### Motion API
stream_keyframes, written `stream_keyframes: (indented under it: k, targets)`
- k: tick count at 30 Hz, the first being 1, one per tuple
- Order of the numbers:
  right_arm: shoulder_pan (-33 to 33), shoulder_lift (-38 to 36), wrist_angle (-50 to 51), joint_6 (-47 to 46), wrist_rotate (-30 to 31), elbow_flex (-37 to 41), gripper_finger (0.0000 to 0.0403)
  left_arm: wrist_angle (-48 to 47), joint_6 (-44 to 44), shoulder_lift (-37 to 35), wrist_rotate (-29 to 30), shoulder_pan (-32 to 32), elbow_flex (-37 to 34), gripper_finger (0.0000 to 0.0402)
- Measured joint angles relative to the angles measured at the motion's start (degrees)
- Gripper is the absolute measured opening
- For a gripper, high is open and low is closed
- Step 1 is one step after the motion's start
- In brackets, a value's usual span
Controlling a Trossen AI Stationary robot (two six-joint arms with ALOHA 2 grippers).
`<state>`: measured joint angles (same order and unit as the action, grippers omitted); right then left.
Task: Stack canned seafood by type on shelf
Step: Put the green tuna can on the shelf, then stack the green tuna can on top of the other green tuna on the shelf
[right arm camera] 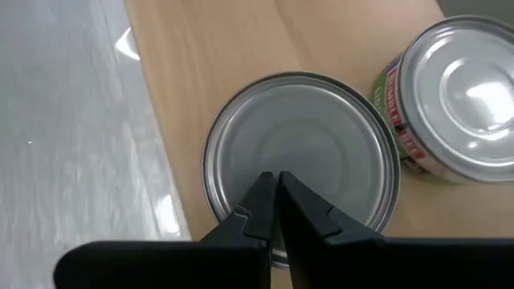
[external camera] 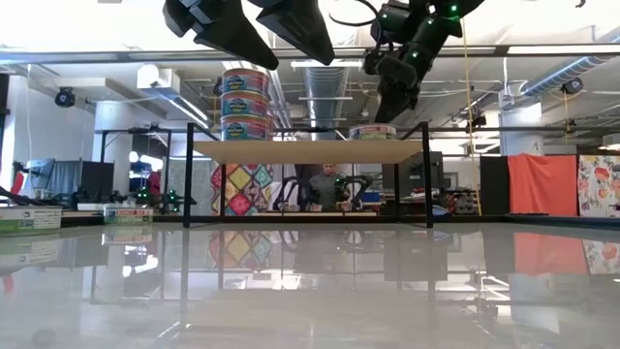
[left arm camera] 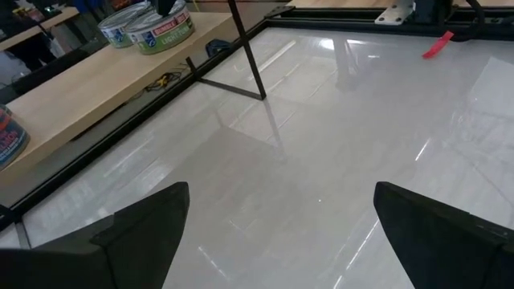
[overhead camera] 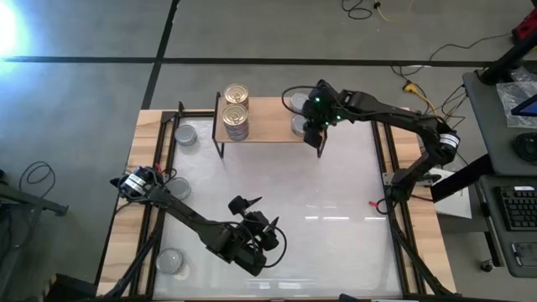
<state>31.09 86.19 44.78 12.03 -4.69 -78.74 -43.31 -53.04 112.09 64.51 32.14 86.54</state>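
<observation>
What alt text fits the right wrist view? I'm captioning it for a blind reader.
The right gripper, fingers closed together, hangs just above a silver-lidded tin on the wooden shelf. A second silver-lidded tin with a green and red label stands beside it.

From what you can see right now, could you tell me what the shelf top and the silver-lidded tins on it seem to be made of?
The shelf top looks like light, matt wood: pale tan with faint grain, on thin black legs, probably metal. The silver-lidded tins look like bare metal: the grey lid is smooth, with pressed rings and a soft sheen. The neighbouring tin wears a printed label, probably paper. The right gripper hangs shut above the lid.
</observation>
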Motion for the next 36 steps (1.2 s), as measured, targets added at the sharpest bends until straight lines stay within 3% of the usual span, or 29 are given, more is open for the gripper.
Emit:
stream_keyframes:
  k: [25,33,36]
  targets:
    - [-1.2,-0.5,-0.4,-1.9,-0.2,-0.1,0.0013,0.0,0.0,-0.1,2.0,2.6,0.0,0.0379]
    - [-1.9,-4.0,0.2,-1.7,0.2,-6.0,0.0013,-2.9,-0.7,-0.2,-4.6,2.6,0.0,0.0374]
    - [-3.6,-6.8,0.5,-3.4,0.3,-7.5,0.0013,-10.9,-5.1,-1.3,-7.1,2.8,0.0,0.0365]
